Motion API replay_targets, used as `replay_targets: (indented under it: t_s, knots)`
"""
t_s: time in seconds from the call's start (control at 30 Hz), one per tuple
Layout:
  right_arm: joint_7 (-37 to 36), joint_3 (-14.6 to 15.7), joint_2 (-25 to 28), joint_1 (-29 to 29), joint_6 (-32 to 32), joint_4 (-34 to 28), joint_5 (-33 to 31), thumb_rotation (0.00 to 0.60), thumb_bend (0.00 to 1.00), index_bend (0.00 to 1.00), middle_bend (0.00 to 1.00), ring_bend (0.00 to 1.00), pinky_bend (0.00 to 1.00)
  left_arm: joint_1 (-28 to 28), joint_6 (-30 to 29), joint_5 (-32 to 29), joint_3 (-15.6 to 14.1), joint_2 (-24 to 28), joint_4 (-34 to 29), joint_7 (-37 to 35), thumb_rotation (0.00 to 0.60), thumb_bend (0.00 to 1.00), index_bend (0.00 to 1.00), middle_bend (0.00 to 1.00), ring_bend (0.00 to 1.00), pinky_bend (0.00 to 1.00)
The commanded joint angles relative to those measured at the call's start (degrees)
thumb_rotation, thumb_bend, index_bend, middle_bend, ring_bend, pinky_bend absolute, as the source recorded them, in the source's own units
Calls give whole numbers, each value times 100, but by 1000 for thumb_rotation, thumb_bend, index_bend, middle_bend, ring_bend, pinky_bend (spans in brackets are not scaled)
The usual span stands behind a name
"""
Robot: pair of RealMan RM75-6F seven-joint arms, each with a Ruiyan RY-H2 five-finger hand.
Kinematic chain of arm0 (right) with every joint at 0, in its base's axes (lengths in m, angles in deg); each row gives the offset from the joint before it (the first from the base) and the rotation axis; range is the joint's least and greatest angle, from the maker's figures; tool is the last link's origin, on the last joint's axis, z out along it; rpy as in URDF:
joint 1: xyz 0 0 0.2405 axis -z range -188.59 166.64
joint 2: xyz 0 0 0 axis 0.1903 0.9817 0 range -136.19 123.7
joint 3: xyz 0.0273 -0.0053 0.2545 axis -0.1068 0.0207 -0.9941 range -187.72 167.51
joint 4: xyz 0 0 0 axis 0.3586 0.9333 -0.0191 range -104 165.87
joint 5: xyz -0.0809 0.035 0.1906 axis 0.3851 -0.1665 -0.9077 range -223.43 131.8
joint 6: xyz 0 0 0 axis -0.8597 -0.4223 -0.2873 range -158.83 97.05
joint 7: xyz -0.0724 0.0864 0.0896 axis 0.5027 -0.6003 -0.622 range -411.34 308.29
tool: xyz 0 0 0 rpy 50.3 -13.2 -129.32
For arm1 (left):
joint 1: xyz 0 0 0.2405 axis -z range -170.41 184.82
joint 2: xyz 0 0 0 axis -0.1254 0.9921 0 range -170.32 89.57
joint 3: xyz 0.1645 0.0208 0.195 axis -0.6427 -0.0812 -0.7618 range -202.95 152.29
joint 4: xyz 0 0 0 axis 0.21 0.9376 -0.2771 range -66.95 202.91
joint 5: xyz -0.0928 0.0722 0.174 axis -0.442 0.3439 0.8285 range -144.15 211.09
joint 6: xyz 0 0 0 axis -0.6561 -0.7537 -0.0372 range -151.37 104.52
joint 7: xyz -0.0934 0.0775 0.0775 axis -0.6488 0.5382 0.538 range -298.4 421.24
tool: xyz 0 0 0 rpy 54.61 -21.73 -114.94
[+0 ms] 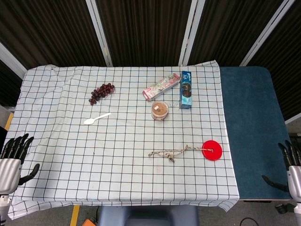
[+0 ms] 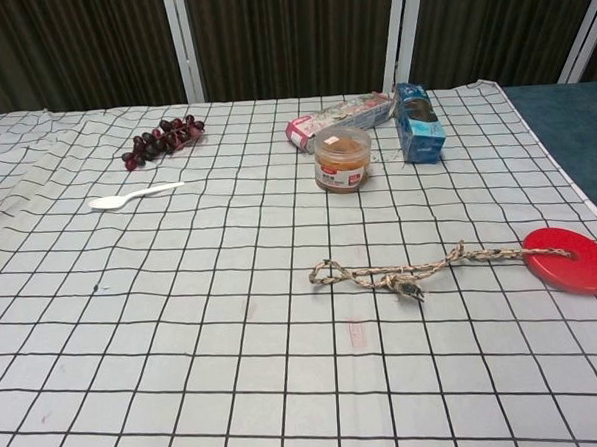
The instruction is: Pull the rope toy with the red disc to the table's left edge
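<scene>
The rope toy (image 1: 176, 152) lies near the tabletop's front right, its red disc (image 1: 212, 149) toward the right edge. Left hand (image 1: 13, 157) and right hand (image 1: 290, 167) sit off opposite edges, fingers apart, holding nothing.

I'm working in what looks like a lab test bay: dark ribbed curtain panels (image 1: 146, 28) between pale metal posts (image 1: 99, 28) close off the back, and a checked cloth (image 1: 70, 141) covers most of a blue tabletop (image 1: 251, 117) laid out with assorted small props.
</scene>
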Motion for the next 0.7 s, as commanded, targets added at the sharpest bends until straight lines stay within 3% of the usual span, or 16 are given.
replay_targets:
  t_s: [0.03, 0.37, 0.57, 0.7]
  knots:
    - [31, -5, 14, -3, -1, -26, -8, 600, 110, 0, 0, 0, 0, 2, 13, -14, -1, -9, 30, -28, 600, 363, 0, 0, 0, 0]
    - [45, -34, 30, -20, -1, -88, -36, 600, 110, 0, 0, 0, 0, 181, 266, 179, -69, -10, -180, 63, 600, 364, 0, 0, 0, 0]
    - [55, -96, 47, -66, 68, -55, -135, 600, 110, 0, 0, 0, 0, 686, 1009, 381, -114, -218, -572, -14, 600, 363, 0, 0, 0, 0]
    - [-15, -136, 85, -123, 124, -8, -148, 600, 110, 0, 0, 0, 0, 1115, 1540, 327, 23, -576, -802, 89, 600, 363, 0, 0, 0, 0]
